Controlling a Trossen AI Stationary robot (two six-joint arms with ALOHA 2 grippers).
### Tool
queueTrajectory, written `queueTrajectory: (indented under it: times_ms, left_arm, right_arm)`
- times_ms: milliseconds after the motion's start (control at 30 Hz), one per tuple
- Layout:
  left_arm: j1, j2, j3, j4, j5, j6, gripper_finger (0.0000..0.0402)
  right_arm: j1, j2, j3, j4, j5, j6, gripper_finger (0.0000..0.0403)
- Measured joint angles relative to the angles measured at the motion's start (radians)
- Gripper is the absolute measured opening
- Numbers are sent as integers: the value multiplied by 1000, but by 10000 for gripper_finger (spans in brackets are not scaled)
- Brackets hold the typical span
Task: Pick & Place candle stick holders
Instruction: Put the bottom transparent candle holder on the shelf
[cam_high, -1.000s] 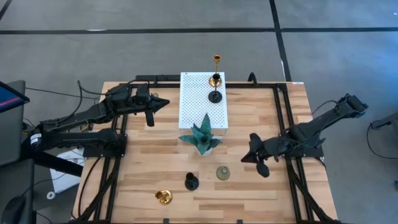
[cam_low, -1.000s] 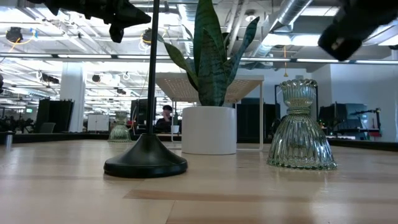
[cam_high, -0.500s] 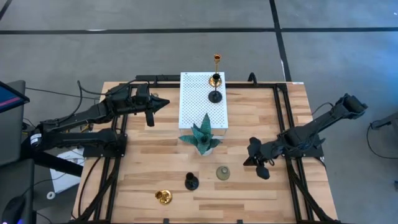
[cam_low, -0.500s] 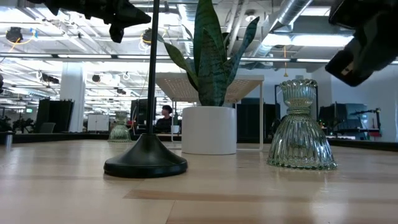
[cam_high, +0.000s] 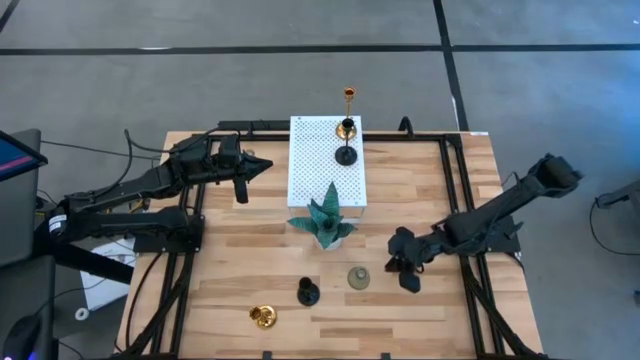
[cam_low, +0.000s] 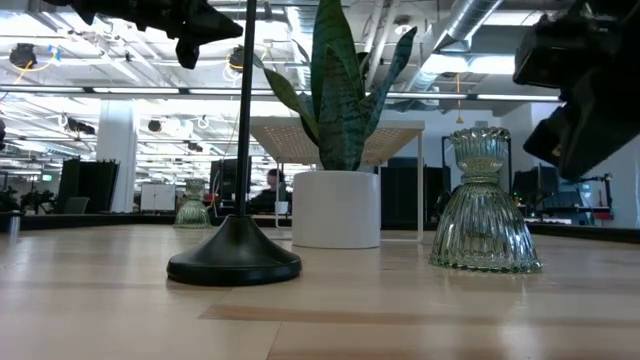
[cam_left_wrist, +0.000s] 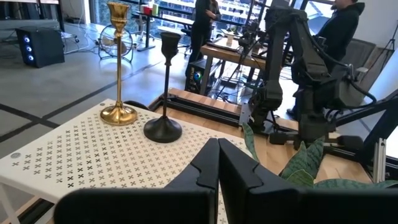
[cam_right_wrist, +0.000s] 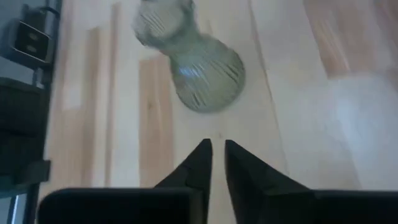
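**A:** ok so which arm is going for the glass one? The right end effector (cam_high: 401, 272) sits lower right of centre in the high view, fingers nearly together with just a thin slit between them in the right wrist view.

**B:** yeah, right arm for sure. The grey-green bell holder (cam_high: 358, 277) is just to the picture-left of that end effector, near but not touching. In the right wrist view it's straight ahead of the fingertips (cam_right_wrist: 200, 153), so the approach line looks about right to me.

**A:** axis?

**B:** upright on the tabletop (cam_high: 440, 320), wide base down, narrow neck up. You can see that best in the low view (cam_low: 484, 200). I'd guess the fingers need to spread before closing round the neck.

**A:** and the left?

**B:** left end effector (cam_high: 262, 166) is parked at upper left beside the white board (cam_high: 315, 175), fingers pinched together, well apart from that holder.
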Motion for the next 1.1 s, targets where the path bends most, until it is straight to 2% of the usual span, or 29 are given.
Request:
queueTrajectory:
  times_ms: [200, 467, 567, 700, 967, 1100]
  left_arm:
    - [0, 0, 0, 0, 0, 0, 4]
    - [0, 0, 0, 0, 0, 0, 4]
    - [0, 0, 0, 0, 0, 0, 4]
    - [0, 0, 0, 0, 0, 0, 4]
    - [0, 0, 0, 0, 0, 0, 4]
    - [0, 0, 0, 0, 0, 0, 4]
  right_arm:
    - [0, 64, 1, 155, 3, -84, 117]
    - [-4, 110, 1, 173, 5, -45, 232]
    - [-4, 113, 1, 178, 7, -32, 263]
    - [-4, 113, 1, 181, 43, -30, 283]
    - [-5, 113, 1, 182, 138, -29, 298]
    - [-5, 113, 1, 182, 143, -29, 305]
